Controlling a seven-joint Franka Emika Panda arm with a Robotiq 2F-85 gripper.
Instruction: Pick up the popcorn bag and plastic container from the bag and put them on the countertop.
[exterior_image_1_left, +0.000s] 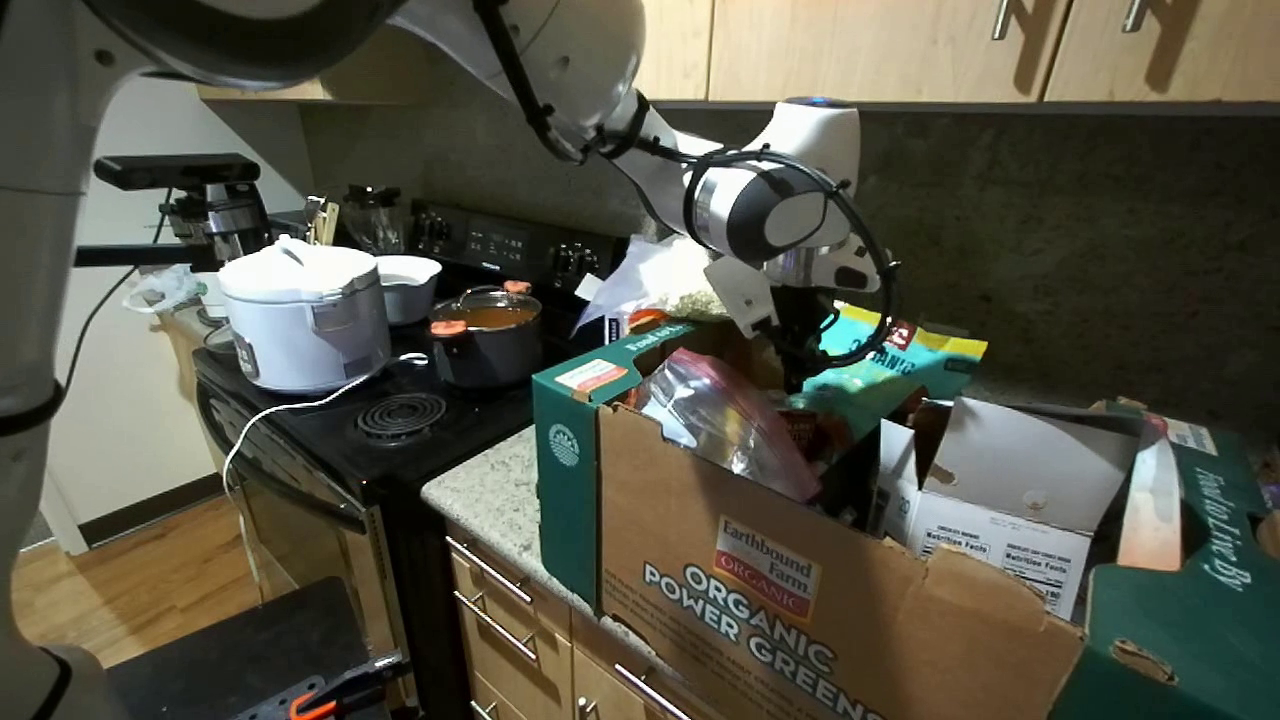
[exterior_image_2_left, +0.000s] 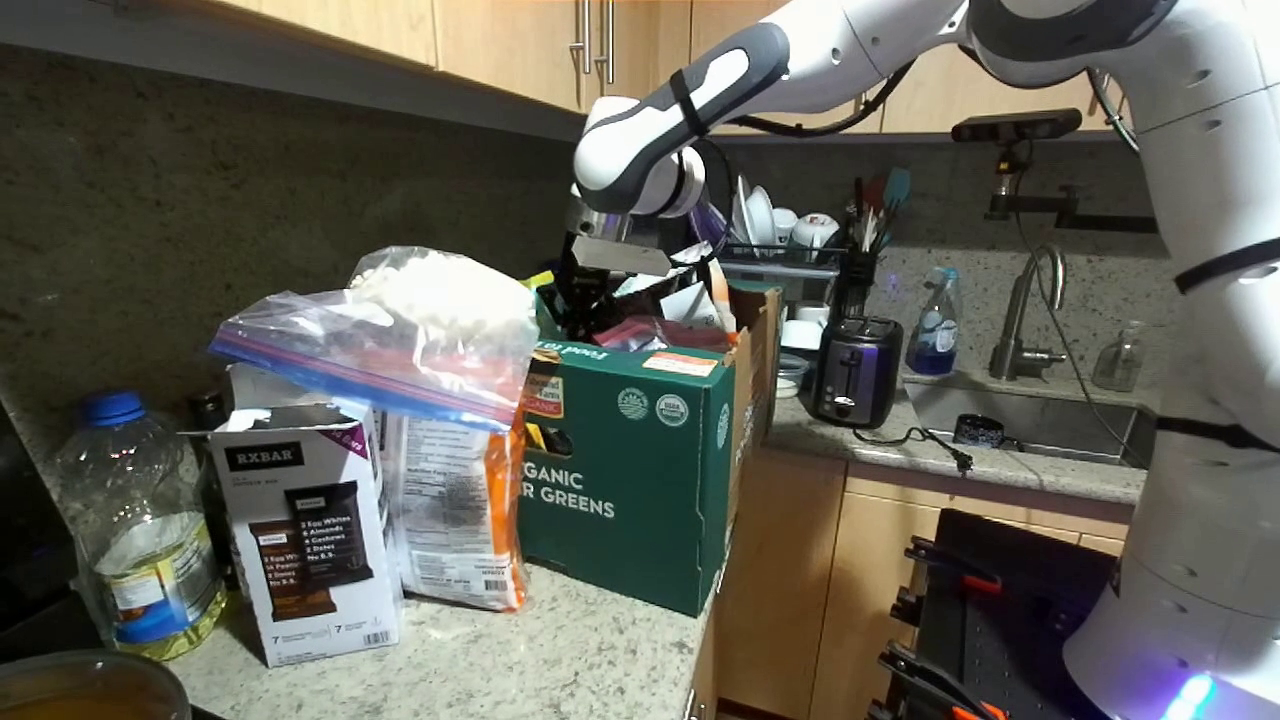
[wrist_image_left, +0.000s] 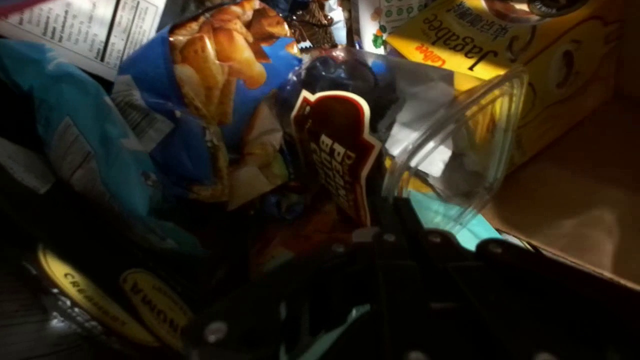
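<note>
Gripper (wrist_image_left: 384, 225) is hanging inside the cardboard box (exterior_image_1_left: 650, 490), jaws sitting together at the edge of the clear plastic container (wrist_image_left: 345, 150) in there; shadow is hiding whether they're actually pinching it. Popcorn bag (exterior_image_2_left: 435, 310) is lying over the RXBAR carton (exterior_image_2_left: 300, 540) and an orange-edged package (exterior_image_2_left: 450, 510), both standing on the worktop (exterior_image_2_left: 560, 650) beside the box.

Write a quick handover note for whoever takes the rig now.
Gripper: shut, down in the cardboard box, right at the plastic container; can't confirm a firm hold.
Popcorn bag: lying across packages that stand on the countertop.
Done: popcorn bag is out of the box.
Left: lift the container out, set it on the countertop.
</note>
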